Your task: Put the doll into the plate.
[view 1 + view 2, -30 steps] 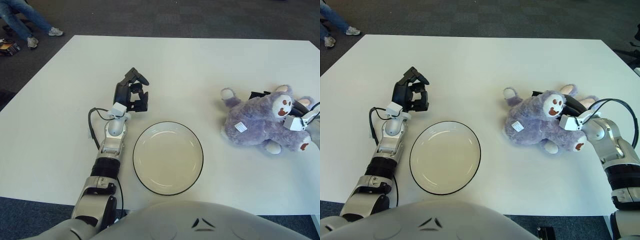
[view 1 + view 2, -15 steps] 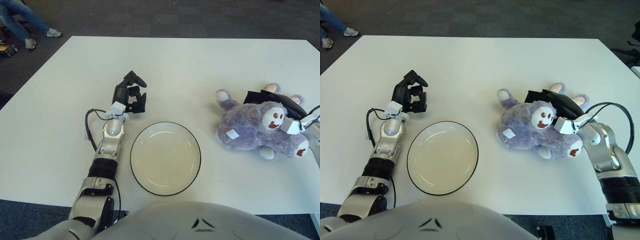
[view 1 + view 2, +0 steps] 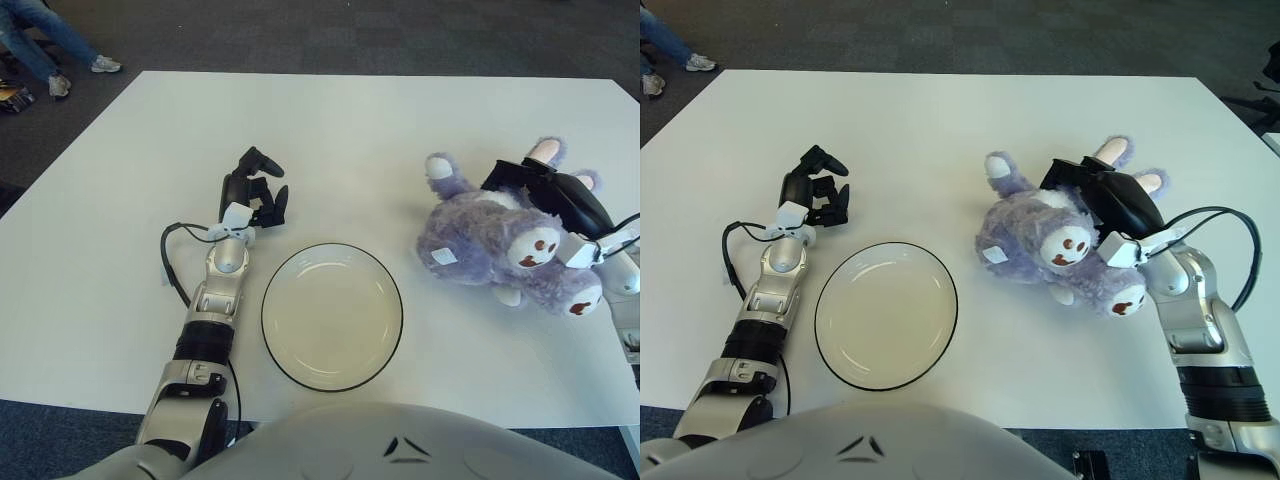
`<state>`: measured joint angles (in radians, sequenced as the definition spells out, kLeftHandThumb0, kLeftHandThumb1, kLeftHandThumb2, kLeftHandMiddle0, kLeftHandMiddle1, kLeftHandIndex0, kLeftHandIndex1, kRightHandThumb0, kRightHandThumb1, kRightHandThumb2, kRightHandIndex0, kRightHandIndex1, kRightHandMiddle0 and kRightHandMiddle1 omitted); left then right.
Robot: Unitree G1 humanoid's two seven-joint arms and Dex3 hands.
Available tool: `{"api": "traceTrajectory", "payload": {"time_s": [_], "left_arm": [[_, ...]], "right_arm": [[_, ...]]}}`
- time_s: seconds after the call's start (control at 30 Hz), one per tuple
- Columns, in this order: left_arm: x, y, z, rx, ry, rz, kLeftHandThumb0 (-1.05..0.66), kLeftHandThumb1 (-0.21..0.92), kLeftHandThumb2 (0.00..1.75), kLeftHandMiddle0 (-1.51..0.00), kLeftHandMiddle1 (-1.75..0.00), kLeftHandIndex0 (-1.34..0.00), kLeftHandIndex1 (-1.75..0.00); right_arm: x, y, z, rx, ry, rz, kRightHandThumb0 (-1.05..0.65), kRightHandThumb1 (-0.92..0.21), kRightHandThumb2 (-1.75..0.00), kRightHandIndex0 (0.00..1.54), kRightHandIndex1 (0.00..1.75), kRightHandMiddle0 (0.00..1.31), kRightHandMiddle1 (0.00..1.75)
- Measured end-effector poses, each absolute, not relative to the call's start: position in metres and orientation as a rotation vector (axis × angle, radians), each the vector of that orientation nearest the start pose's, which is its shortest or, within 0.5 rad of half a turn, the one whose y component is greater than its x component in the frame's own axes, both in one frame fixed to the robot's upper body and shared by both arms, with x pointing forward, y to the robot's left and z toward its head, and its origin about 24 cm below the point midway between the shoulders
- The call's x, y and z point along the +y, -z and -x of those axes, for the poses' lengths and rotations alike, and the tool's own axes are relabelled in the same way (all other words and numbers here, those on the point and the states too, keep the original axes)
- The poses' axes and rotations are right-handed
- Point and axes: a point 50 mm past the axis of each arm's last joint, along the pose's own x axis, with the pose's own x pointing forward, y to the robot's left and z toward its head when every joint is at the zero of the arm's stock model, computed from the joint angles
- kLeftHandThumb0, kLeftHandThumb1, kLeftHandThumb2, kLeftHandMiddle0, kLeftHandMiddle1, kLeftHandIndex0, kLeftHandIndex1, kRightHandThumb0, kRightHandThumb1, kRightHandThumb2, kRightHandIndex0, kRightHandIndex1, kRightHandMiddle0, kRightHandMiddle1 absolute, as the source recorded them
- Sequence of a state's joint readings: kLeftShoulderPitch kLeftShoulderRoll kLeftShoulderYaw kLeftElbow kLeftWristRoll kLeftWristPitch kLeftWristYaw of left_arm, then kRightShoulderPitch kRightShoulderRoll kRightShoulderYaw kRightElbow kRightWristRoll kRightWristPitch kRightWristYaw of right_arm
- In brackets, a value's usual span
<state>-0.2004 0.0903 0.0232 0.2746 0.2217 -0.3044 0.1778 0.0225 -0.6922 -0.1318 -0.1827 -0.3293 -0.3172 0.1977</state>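
Left eye view. The right hand [image 3: 548,190] is gripping the doll [image 3: 495,240] from behind, its dark fingers [image 3: 515,173] wrapped over the top of the plush body, clamped on it. Compared with one second ago, the doll is sitting further toward the plate [image 3: 332,315] and has rolled: its face is now turning downward and one pink-lined ear is pointing up past the fingertips. I judge the carry to be under way but early; the doll is well apart from the plate and looks to be dragging or barely lifting off the table [image 3: 380,130]. The left hand [image 3: 252,192] is showing just beyond the plate's upper-left rim, fingers curled together on nothing, and has drifted only slightly.

Right eye view. The right hand [image 3: 1110,195] is covering the doll's [image 3: 1040,235] back, with the doll hanging below and to the plate side of the fingers. The doll is soft lilac fur, shaggy and limp, with cream foot soles, brown paw pads and a small white tag at its side. The plate [image 3: 886,315] is a shallow round dish, glossy cream with a thin dark rim, lying empty on the matte white table. The left hand [image 3: 812,190] is black, hard and jointed.
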Motion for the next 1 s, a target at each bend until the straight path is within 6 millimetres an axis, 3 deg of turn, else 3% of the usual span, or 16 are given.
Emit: {"api": "traceTrajectory", "payload": {"time_s": [0.5, 0.8, 1.0], "left_arm": [[0.164, -0.059, -0.289, -0.219, -0.129, -0.261, -0.44, 0.45, 1.15, -1.1, -1.75, -0.51, -1.75], [0.164, -0.057, -0.29, -0.193, -0.148, -0.252, -0.43, 0.5, 1.09, -1.05, -1.75, -0.47, -1.75], [0.164, -0.054, -0.291, -0.156, -0.162, -0.256, -0.42, 0.54, 1.03, -1.03, -1.75, -0.44, -1.75]], "right_arm": [[-0.217, -0.164, -0.237, -0.479, -0.198, 1.034, 0.54, -0.13, -1.54, 0.76, 1.75, 0.92, 1.75], [-0.213, -0.176, -0.241, -0.501, -0.205, 1.009, 0.52, -0.18, -1.48, 0.72, 1.75, 0.85, 1.75], [-0.2, -0.184, -0.246, -0.526, -0.256, 0.944, 0.52, -0.19, -1.47, 0.71, 1.75, 0.84, 1.75]]}}
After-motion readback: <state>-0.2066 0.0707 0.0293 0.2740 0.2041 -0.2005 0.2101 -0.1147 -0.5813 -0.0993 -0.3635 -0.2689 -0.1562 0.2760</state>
